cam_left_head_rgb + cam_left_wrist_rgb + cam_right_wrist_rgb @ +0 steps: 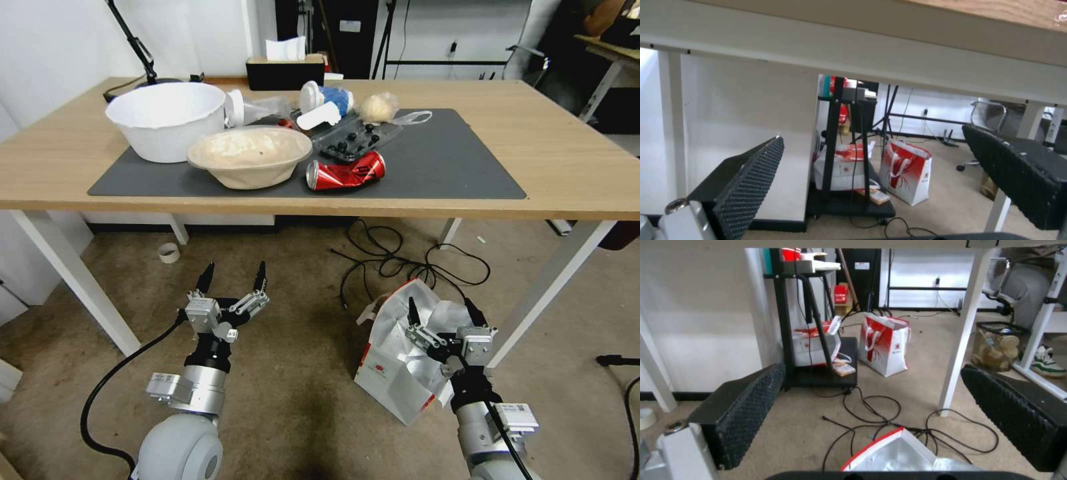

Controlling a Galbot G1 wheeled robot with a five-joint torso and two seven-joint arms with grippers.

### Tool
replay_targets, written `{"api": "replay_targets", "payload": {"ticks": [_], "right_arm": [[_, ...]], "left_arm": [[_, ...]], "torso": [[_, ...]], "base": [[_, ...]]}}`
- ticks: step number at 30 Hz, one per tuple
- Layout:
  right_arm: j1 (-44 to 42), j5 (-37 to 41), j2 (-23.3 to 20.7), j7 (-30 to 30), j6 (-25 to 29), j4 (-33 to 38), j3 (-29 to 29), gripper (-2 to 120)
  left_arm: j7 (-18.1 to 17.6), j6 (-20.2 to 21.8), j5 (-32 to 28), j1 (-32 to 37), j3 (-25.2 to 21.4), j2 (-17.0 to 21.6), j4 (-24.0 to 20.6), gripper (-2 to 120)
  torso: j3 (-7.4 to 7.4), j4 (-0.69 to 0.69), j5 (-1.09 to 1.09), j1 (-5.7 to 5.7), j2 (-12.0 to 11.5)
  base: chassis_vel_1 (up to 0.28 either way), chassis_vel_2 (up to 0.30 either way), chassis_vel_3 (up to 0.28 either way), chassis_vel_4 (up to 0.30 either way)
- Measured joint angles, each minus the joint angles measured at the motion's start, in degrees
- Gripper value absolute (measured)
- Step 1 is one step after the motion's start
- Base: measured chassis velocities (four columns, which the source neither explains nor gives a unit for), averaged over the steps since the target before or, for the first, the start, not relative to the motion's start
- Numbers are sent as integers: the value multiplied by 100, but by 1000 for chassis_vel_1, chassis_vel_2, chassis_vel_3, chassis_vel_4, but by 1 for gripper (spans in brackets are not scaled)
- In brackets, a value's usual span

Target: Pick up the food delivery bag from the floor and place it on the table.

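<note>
Down on the floor [300, 400] before the table [567, 167], your food delivery bag [400, 373] sat unlifted, right gripper [447, 308] spread wide above its foil mouth (left gripper [231, 275] equally agape, idle nearby), so everything remained.

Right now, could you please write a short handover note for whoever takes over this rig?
Left gripper: open, holding nothing, just below tabletop height in front of the table.
Right gripper: open, over the open top of the food delivery bag, not gripping it.
Bag stands on the floor by the table's right leg, near black cables.
Done: approach. Left: grasp, lift, place on the table.
</note>
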Motion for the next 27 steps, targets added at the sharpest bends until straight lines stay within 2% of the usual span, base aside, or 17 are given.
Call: {"api": "replay_targets", "payload": {"ticks": [27], "right_arm": [[12, 2, 33, -14, -3, -7, -47, 100]], "left_arm": [[52, -80, -39, 7, -10, 14, -3, 100]], "torso": [[-452, 0, 0, -186, -638]], "base": [[0, 0, 0, 0]]}}
